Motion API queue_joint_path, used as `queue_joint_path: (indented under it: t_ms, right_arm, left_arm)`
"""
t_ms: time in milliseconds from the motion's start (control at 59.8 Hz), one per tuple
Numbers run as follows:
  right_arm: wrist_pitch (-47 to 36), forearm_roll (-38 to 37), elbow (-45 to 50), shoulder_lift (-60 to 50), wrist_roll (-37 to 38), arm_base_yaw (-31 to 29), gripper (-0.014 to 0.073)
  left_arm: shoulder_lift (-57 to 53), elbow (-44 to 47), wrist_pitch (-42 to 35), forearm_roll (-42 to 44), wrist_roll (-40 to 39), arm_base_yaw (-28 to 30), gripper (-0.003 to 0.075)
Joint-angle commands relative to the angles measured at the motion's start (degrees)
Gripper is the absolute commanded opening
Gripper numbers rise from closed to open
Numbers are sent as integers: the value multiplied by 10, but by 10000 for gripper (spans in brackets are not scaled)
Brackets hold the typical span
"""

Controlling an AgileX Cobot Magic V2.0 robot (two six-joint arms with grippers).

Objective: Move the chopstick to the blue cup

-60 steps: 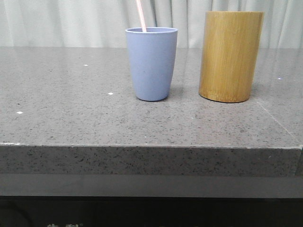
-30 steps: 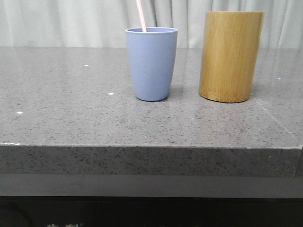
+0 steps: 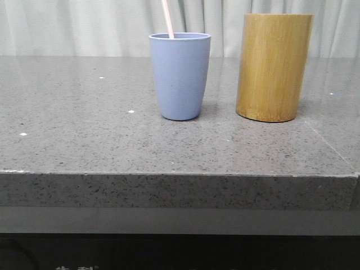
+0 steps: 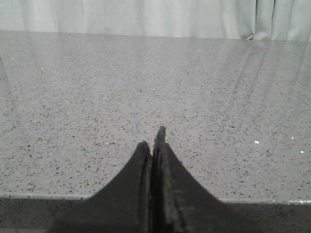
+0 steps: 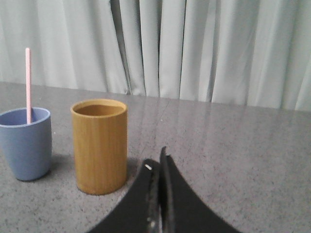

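On the grey stone table [image 3: 84, 129], going left to right, the left gripper [image 4: 154, 145] has its fingers pressed together with nothing between them. Next stands the blue cup [image 3: 180, 76], with the chopstick [image 3: 167, 18] inside, leaning slightly left, its long axis near upright. Beside it is the bamboo holder [image 3: 274, 66]. The right gripper [image 5: 158, 167], closed and empty, is the nearer; both cups lie ahead of it, apart. The transfer looks complete.

blue cup [image 3: 180, 76] upright mid-table, chopstick [image 3: 167, 18] standing in it — leaning slightly left, top cut off by frame, bamboo cylinder [image 3: 274, 67] just right of cup, apart — grey speckled countertop [image 3: 84, 129], pale curtain [image 3: 73, 25] behind
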Motion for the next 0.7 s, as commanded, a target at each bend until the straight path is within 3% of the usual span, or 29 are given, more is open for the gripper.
queue_joint_path:
  t_ms: [0,335,686]
  right_arm:
    - [-68,-4,28,7,-3,-2,-101]
    - [-98,2,157,-1,-3,-2,-101]
    - [-105,2,166,-29,-3,-38,-101]
  left_arm:
    - [-13,4,-51,-5,-5,1,-19]
    - [-13,4,-51,-5,-5,1,-19]
    - [-13,4,-51,-5,-5,1,-19]
